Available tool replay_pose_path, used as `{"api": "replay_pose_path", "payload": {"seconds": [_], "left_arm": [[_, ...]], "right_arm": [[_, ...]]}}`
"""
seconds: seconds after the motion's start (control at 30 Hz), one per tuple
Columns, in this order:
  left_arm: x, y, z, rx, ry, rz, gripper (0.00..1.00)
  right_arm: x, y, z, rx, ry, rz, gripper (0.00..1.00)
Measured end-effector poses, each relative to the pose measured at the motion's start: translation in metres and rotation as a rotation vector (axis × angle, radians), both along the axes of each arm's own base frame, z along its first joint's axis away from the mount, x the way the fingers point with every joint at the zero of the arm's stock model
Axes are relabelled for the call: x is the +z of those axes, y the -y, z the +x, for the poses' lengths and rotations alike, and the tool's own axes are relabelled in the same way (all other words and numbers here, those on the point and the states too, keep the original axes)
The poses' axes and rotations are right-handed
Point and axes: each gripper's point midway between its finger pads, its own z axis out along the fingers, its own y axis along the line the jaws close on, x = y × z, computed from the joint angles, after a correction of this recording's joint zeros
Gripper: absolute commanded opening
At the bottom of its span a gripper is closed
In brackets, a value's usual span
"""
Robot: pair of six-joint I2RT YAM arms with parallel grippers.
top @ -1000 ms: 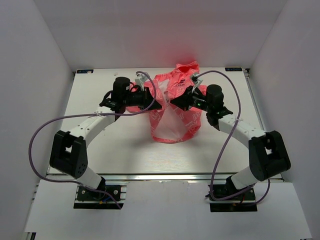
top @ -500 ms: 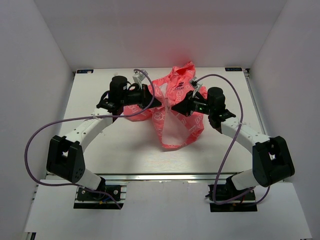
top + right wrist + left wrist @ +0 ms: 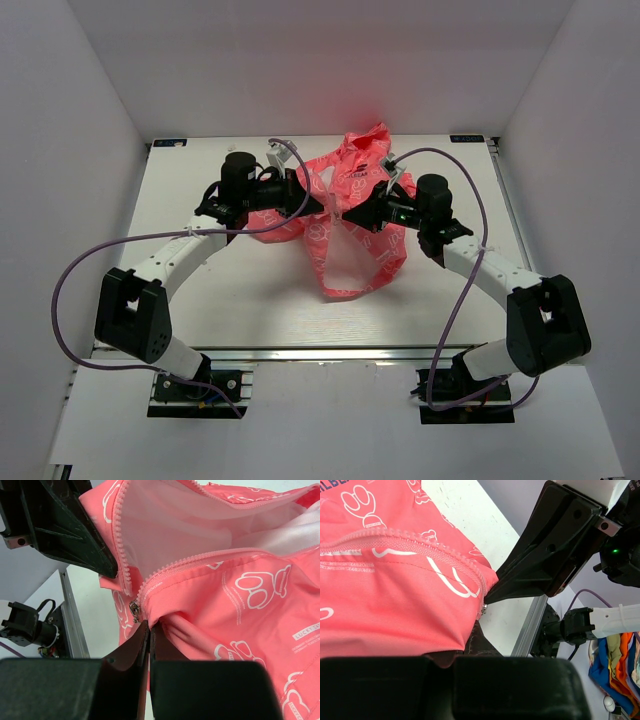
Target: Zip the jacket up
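Note:
The coral-pink jacket (image 3: 352,185) with white print hangs bunched between my two grippers above the table's middle, its front open and white lining showing (image 3: 165,535). My left gripper (image 3: 318,206) is shut on the fabric edge by the zipper (image 3: 470,647). My right gripper (image 3: 346,212) is shut on the other front edge just below the zipper teeth (image 3: 150,627). The metal zipper slider (image 3: 134,607) sits at the bottom of the teeth, right above my right fingertips; it also shows in the left wrist view (image 3: 483,611). The two grippers are almost tip to tip.
The white table (image 3: 230,290) lies below, with an aluminium rail (image 3: 320,352) along its near edge. White walls close in the back and both sides. Purple cables loop from both arms.
My right gripper has shifted slightly toward the table's near edge, and the hanging lower part of the jacket has dropped lower and swung a little right. Both grips hold.

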Motion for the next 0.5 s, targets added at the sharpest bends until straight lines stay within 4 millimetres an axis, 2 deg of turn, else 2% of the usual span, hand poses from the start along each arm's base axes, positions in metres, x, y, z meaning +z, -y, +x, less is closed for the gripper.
{"api": "replay_pose_path", "payload": {"seconds": [0.23,0.5], "left_arm": [[0.0,0.001,0.001,0.0,0.002,-0.003,0.0],[-0.009,0.001,0.0,-0.002,-0.016,0.004,0.0]], "right_arm": [[0.003,-0.002,-0.003,0.016,-0.011,0.016,0.0],[0.007,-0.003,-0.002,0.012,-0.015,0.034,0.0]]}}
